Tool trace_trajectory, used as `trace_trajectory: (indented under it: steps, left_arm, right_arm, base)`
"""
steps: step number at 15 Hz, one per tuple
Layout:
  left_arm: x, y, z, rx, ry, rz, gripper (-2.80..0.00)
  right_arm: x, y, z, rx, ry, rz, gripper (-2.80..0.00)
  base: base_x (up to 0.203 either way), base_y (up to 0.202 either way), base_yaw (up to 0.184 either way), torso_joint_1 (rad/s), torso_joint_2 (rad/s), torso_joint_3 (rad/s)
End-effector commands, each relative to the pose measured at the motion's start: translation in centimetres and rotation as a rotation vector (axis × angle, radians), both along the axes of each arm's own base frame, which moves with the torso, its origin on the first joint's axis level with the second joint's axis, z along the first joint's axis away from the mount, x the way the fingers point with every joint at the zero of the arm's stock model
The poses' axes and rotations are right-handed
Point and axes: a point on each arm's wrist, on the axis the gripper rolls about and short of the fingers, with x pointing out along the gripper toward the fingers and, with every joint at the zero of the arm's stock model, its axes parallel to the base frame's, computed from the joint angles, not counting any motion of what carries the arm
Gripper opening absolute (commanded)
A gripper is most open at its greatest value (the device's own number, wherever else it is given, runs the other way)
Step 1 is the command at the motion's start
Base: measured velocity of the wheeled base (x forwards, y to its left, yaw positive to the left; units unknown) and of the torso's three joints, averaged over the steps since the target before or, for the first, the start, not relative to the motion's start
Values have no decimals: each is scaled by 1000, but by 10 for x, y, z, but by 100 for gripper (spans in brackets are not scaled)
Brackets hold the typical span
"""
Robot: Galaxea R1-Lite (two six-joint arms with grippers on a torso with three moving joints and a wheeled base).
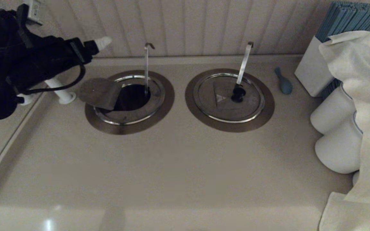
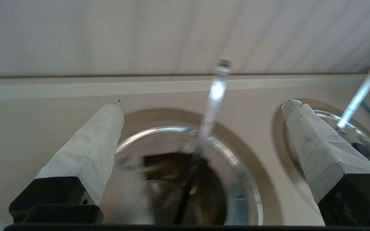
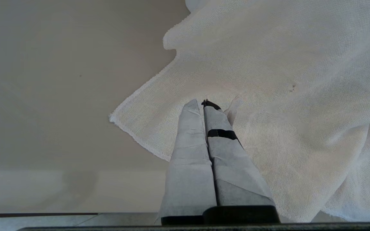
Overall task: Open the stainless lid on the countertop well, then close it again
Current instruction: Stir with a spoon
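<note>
The stainless lid (image 1: 130, 113) sits in the left countertop well (image 1: 135, 96). Its folding flap (image 1: 100, 93) is tipped up toward the left, baring the dark hole. A thin hooked rod (image 1: 146, 69) rises from the opening. The lid's black knob is hidden. My left gripper (image 1: 82, 67) hangs open, up and to the left of the well and apart from the flap. In the left wrist view the well (image 2: 185, 186) and rod (image 2: 215, 96) lie between its spread fingers (image 2: 92, 147). My right gripper (image 3: 202, 104) is shut with nothing in it, parked over a white cloth (image 3: 300, 96).
The twin lid (image 1: 220, 106) lies closed on the right, with a pale flat handle (image 1: 244, 62). A blue spoon (image 1: 283, 81), a white box of blue sheets (image 1: 313, 77), white cups (image 1: 336, 134) and draped cloth (image 1: 365, 96) crowd the right side. A panelled wall runs behind.
</note>
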Motion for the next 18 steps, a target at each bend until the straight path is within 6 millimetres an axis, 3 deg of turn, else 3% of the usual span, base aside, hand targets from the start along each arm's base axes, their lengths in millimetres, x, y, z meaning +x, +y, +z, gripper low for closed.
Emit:
trace_trajectory:
  steps: [1,5,7,14,16,18]
  left_arm:
    - [29,-12,-17,7,30,-19,0]
    - [60,-17,-30,39,67,49,0]
    - [73,-22,-28,33,68,77,0]
    - [86,-57,-41,30,107,44,0]
    - [92,-77,-54,36,126,12,0]
    - [97,-82,-60,33,117,13,0]
  right_arm:
    - [0,0,0,0,-1,0,-280]
    - [0,0,0,0,-1,0,-280]
    - [0,0,0,0,-1,0,-280]
    - [0,0,0,0,-1,0,-280]
    - [0,0,0,0,-1,2,-280]
    - [0,0,0,0,-1,1,-280]
  base:
    - [0,0,0,0,0,0]
    - [0,0,0,0,0,0]
    - [0,0,0,0,0,0]
    - [0,0,0,0,0,0]
    - [0,0,0,0,0,0]
    - [0,0,0,0,0,0]
